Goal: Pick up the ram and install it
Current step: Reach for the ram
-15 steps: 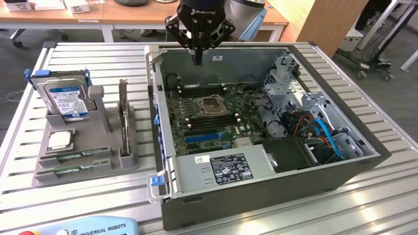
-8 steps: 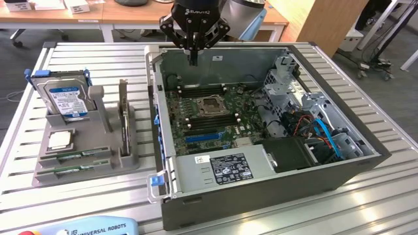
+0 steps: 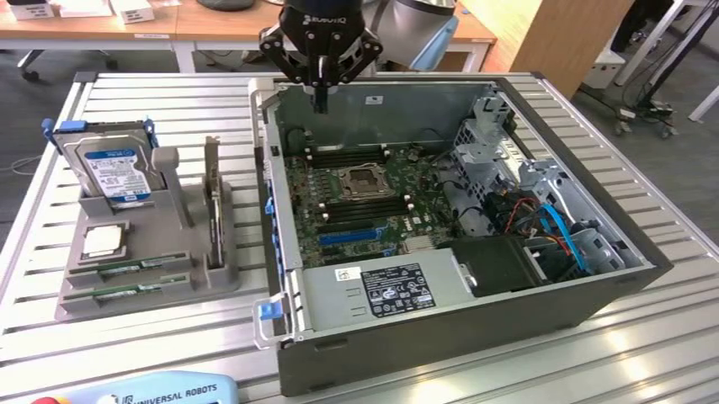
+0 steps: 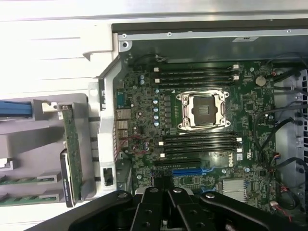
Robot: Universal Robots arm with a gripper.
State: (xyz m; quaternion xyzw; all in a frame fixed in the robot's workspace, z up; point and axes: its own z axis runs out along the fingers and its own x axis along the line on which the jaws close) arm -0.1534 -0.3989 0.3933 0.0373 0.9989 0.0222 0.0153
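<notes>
my gripper [image 3: 320, 101] shut with nothing in it, hanging over the board in the open computer case [image 3: 450, 337], the ram [image 3: 133, 266] lying flat in the grey holder [image 3: 219, 282] at the exterior view's left, just beside a twin stick [image 3: 121, 291], well apart from me

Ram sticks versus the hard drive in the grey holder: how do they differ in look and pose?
The hard drive is a broad silver block with a blue label; the ram sticks are narrow green strips. The hard drive stands upright at the far end of the grey holder; the ram sticks lie low in grooves at its near end. Both sit in that holder, on the exterior view's left of the computer case.
</notes>
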